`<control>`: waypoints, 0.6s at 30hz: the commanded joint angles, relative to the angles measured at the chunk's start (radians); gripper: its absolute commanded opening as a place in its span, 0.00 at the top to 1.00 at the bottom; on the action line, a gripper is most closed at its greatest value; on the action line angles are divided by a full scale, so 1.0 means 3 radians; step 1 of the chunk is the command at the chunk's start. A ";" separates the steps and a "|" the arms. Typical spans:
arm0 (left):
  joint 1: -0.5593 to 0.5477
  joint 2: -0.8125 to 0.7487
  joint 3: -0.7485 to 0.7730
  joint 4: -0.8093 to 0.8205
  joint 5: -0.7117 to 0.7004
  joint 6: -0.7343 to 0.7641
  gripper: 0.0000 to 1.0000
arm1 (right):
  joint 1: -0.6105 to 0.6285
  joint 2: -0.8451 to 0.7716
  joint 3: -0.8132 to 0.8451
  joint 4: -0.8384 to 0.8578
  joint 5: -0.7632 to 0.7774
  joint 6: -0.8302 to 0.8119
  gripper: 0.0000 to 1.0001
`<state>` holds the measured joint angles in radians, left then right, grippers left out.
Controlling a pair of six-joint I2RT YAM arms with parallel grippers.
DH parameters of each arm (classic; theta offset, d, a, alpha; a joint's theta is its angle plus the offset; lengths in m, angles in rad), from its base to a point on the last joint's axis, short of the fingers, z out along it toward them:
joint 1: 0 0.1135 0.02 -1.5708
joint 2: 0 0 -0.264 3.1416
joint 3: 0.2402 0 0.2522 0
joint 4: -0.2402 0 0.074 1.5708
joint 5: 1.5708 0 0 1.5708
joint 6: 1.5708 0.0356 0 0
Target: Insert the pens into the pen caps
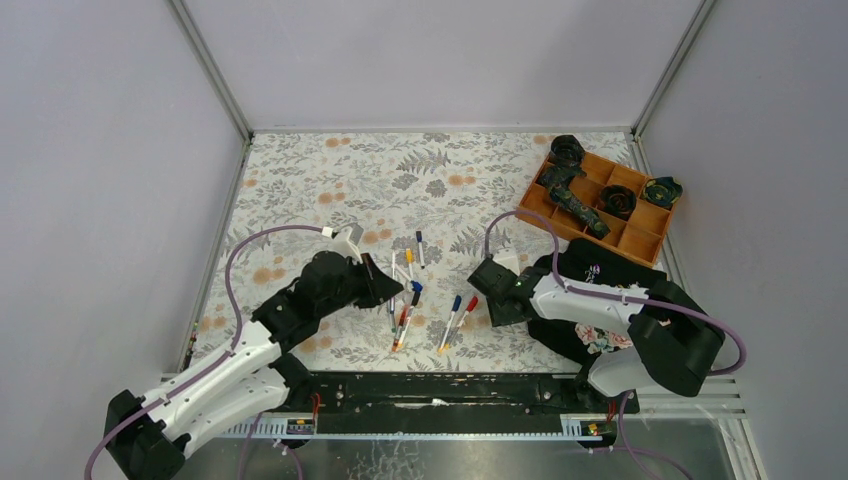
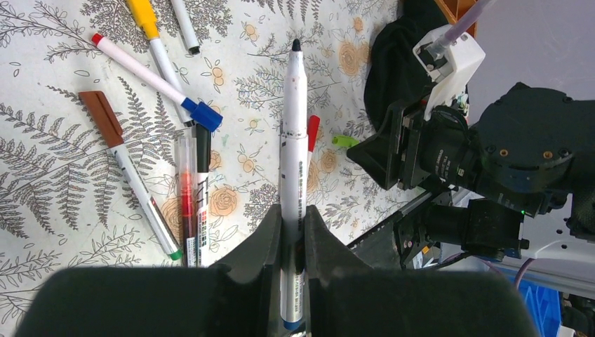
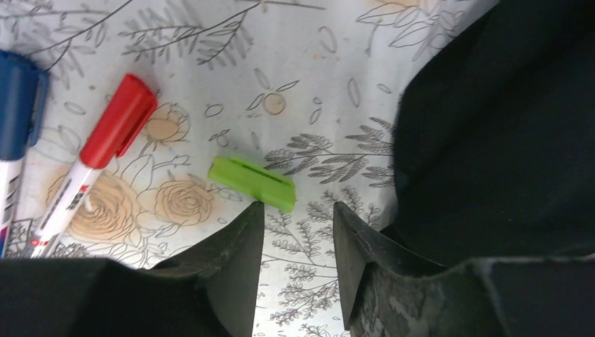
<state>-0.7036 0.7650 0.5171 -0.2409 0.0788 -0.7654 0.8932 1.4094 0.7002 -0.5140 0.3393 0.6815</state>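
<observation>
matte end effector point(image 2: 295, 210) around slim pen point(image 2: 293, 119)

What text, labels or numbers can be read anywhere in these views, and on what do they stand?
No text is legible in any view.
Black-tipped white pen: dark print along the barrel, too blurred to read.
Red-capped pen: red print on the barrel, too blurred to read.
Black-capped pen: label print on the barrel, too small to read.

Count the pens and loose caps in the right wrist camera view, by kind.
Pens with caps on: 2, the red-capped pen and the blue-capped pen.
Loose caps: 1, the green cap.
Total: 3.
</observation>
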 commanded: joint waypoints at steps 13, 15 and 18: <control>0.0038 -0.0152 0.0000 -0.0041 -0.0058 0.0010 1.00 | -0.0407 0.0384 0.0215 0.0219 0.0197 -0.0241 0.56; 0.0039 -0.0155 0.0010 -0.0036 -0.0063 0.0010 1.00 | -0.0411 0.0410 0.0287 0.0209 0.0197 -0.0236 0.56; 0.0037 -0.0165 0.0015 -0.0036 -0.0068 0.0015 1.00 | -0.0416 0.0322 0.0396 0.0143 0.0184 -0.0215 0.57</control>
<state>-0.6991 0.7311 0.5171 -0.2474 0.0776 -0.7654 0.7780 1.5085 0.7795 -0.4683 0.3729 0.6205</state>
